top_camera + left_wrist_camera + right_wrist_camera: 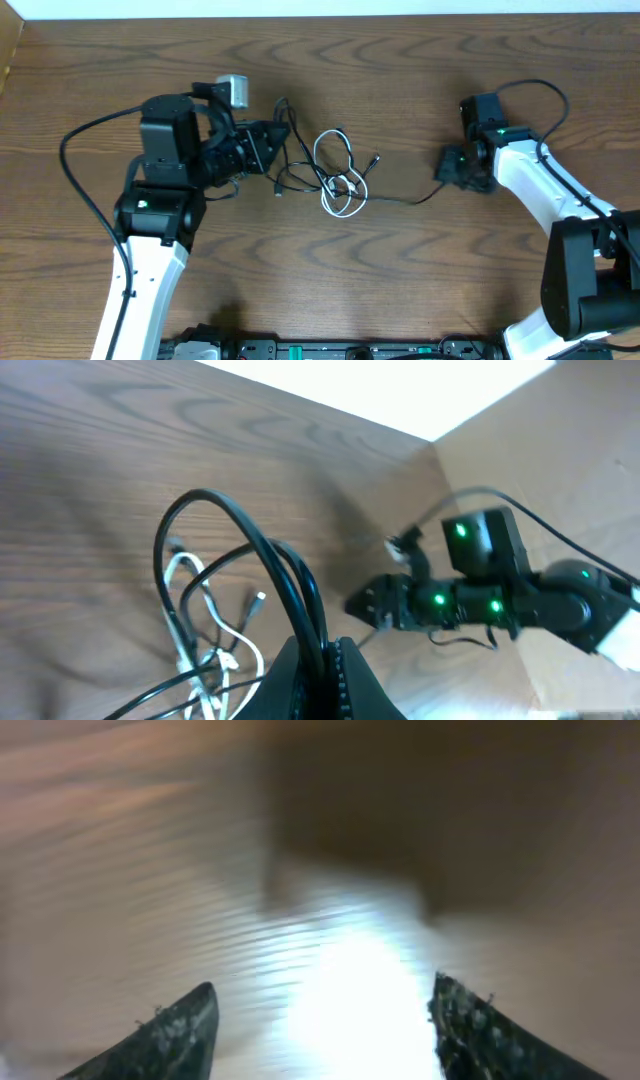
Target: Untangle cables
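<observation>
The cables lie in a loose tangle near the centre of the overhead view, on the brown wooden desk.

My left gripper is at the left edge of this tangle. In the left wrist view my left gripper is at the bottom of the frame. Its two fingers are pressed close together, and the black cables pass between them. From there these cables rise in an arch toward the upper left of the frame and then fall to the desk. The white cable lies in loops at the lower left of this view, under and beside the black ones. In the overhead view the white cable makes the lower part of the tangle, and it crosses the black loops.

One thin black cord leaves the tangle and runs toward the right of the overhead frame. It ends close to my right gripper. I cannot tell if it touches the gripper there.

In the right wrist view my right gripper is spread wide. Its two fingertips are in the lower corners of the frame, and between them I see only the blurred desk.

My right arm shows with green lights at the right of the left wrist view.
</observation>
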`<move>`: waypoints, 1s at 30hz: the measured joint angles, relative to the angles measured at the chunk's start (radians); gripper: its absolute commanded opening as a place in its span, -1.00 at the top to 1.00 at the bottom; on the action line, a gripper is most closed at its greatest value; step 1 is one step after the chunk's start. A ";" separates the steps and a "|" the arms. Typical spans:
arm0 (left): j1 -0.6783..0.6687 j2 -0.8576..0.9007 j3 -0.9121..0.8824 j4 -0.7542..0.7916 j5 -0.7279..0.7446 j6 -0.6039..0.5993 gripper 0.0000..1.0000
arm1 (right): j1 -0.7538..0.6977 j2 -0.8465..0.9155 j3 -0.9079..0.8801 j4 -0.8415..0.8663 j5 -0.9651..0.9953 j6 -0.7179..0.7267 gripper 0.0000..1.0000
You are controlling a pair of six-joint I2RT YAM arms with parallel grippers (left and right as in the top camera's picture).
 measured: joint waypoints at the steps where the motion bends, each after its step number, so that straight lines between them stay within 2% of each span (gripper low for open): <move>1: -0.018 0.000 0.000 0.003 0.000 0.000 0.86 | 0.011 0.000 0.000 0.023 -0.066 -0.041 -0.47; 4: -0.067 0.000 0.000 0.024 0.001 0.000 0.85 | 0.060 0.000 0.000 0.079 -0.263 -0.153 -0.66; 7: -0.108 0.000 0.000 0.056 0.002 0.000 0.85 | 0.115 0.000 0.000 0.118 -0.413 -0.229 -0.70; 11: -0.142 0.000 0.000 0.077 0.002 0.000 0.85 | 0.172 0.000 0.000 0.158 -0.504 -0.272 -0.70; 17: -0.168 0.000 0.000 0.079 0.002 0.000 0.85 | 0.242 0.000 0.000 0.243 -0.546 -0.295 -0.70; 19: -0.172 0.000 0.000 0.079 0.002 0.000 0.85 | 0.264 0.000 0.000 0.259 -0.548 -0.296 -0.84; 21: -0.172 0.000 0.000 0.079 0.002 0.000 0.85 | 0.282 0.000 0.000 0.259 -0.552 -0.304 -0.88; 28: -0.172 0.000 0.000 0.079 -0.023 0.012 0.85 | 0.295 0.000 0.000 0.135 -0.554 -0.383 -0.83; 30: -0.172 0.000 0.000 0.062 -0.051 0.023 0.85 | 0.296 0.000 0.001 0.071 -0.510 -0.408 -0.94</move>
